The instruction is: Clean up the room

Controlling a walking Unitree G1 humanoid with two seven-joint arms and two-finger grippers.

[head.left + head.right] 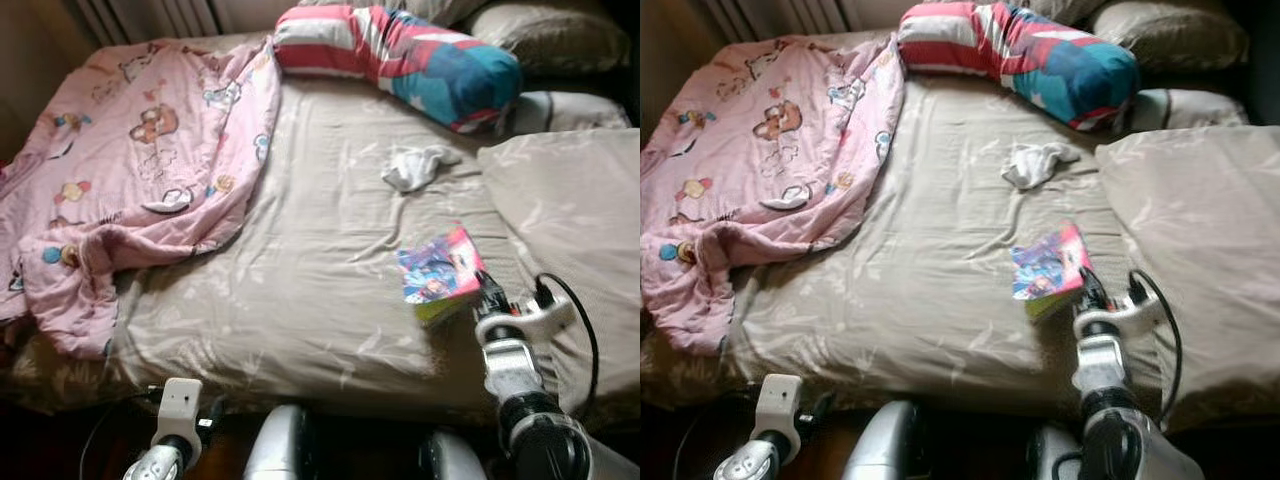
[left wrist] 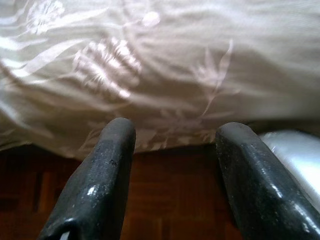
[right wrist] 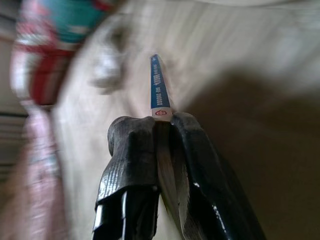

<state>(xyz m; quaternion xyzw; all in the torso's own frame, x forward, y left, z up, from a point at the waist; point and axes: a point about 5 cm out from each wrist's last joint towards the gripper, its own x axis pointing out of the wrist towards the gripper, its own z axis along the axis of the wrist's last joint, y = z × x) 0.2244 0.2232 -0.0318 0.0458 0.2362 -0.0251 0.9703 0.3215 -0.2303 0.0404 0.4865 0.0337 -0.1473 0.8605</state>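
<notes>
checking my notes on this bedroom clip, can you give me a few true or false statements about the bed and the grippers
1. The right gripper has its fingers closed on the book. True.
2. The pink blanket lies on the robot's right side of the bed. False: it is bunched on the left side.
3. The left gripper hangs open below the edge of the bed. True.
4. The white sock sits on top of the striped pillow. False: it lies on the sheet just in front of the pillow.
</notes>
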